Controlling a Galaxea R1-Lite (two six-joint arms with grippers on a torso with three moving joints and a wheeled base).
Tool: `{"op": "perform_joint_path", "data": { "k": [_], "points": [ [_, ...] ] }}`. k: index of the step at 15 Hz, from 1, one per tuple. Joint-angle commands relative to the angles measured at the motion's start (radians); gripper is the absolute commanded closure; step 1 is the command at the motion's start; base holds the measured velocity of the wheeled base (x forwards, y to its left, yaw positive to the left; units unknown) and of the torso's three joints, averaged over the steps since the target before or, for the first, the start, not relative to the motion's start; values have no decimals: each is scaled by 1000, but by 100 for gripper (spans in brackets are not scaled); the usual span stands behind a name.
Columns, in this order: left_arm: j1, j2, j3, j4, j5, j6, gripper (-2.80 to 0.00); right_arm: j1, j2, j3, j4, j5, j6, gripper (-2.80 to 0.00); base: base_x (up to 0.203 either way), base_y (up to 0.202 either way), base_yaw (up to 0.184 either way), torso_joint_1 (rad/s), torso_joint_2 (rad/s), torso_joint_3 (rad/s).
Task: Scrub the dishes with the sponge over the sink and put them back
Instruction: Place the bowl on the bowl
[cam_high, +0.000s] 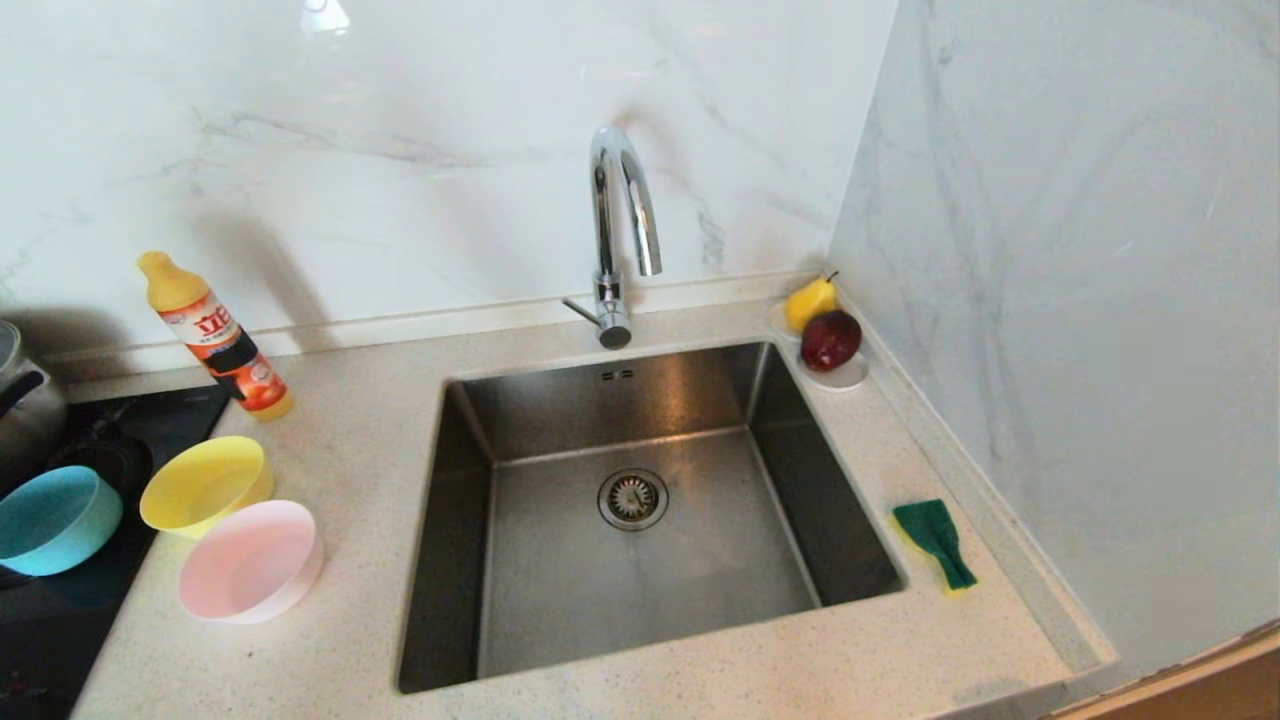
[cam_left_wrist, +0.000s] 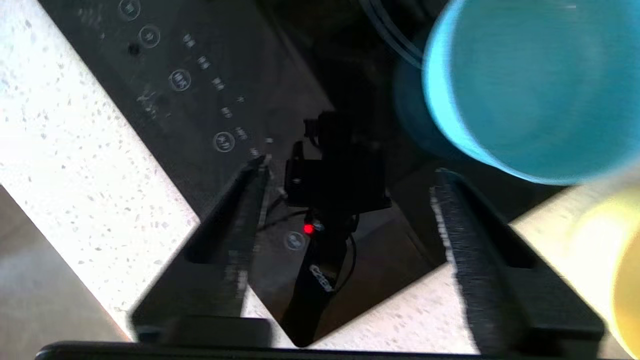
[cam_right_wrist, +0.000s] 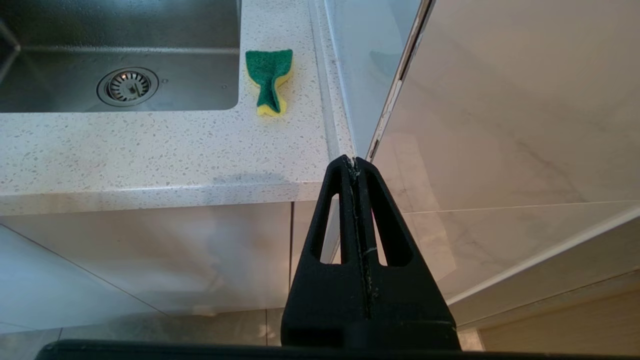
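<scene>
Bowls: teal bowl (cam_high: 55, 520) sits on the black cooktop (cam_high: 70, 620) at far left, yellow bowl (cam_high: 205, 485) and pink bowl (cam_high: 250, 560) on the counter (cam_high: 360, 470) just right of it; yellow and pink look to be touching
Sponge: sponge (cam_high: 935, 542) lies green face up on the counter strip right of the sink (cam_high: 640, 520), curled and pinched at its near end
Left gripper: left gripper (cam_left_wrist: 350, 220) hangs over the cooktop corner, jaws apart and empty, teal bowl just beyond one finger
Right gripper: right gripper (cam_right_wrist: 356, 165) is parked low in front of the cabinet at the near right, jaws pressed together on nothing
Risk, bowl: bowls crowd each other, so a finger coming in for the teal one could nudge the yellow bowl or skid the teal across the slick glass
Risk, rim: thin plastic walls may flex and slip out of a shallow pinch
Risk, sponge: its twisted shape could give the right jaws an uneven bite, and it lies close to the sink edge
Hidden: neither arm shows in the head view; the teal bowl is cut by the left edge there
Unclear: left wrist view is smeared, the yellow bowl only a blur at its margin; a steel pot (cam_high: 25, 400) at far left is mostly out of view
Other: soap bottle (cam_high: 215, 340) leans behind the bowls; fruit saucer (cam_high: 830, 370) sits far right
</scene>
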Motion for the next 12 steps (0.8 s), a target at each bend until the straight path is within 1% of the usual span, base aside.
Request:
{"op": "perform_joint_path", "data": {
  "k": [1, 2, 7, 8, 9, 12],
  "points": [
    [14, 41, -2, 3, -5, -23, -280, 0, -2, 0, 0, 1, -1, 0, 0, 0, 0, 0, 0, 0],
    [14, 49, -2, 5, -11, -42, -280, 0, 0, 0, 0, 1, -1, 0, 0, 0, 0, 0, 0, 0],
    [17, 91, -19, -4, -16, -51, -280, 0, -1, 0, 0, 1, -1, 0, 0, 0, 0, 0, 0, 0],
    [24, 90, -37, -3, -21, -69, -280, 0, -2, 0, 0, 0, -1, 0, 0, 0, 0, 0, 0, 0],
    [27, 79, -43, -2, -41, -86, -280, 0, 0, 0, 0, 1, -1, 0, 0, 0, 0, 0, 0, 0],
    [31, -5, -21, 31, -160, -94, -280, 0, 0, -1, 0, -1, -1, 0, 0, 0, 0, 0, 0, 0]
  ]
}}
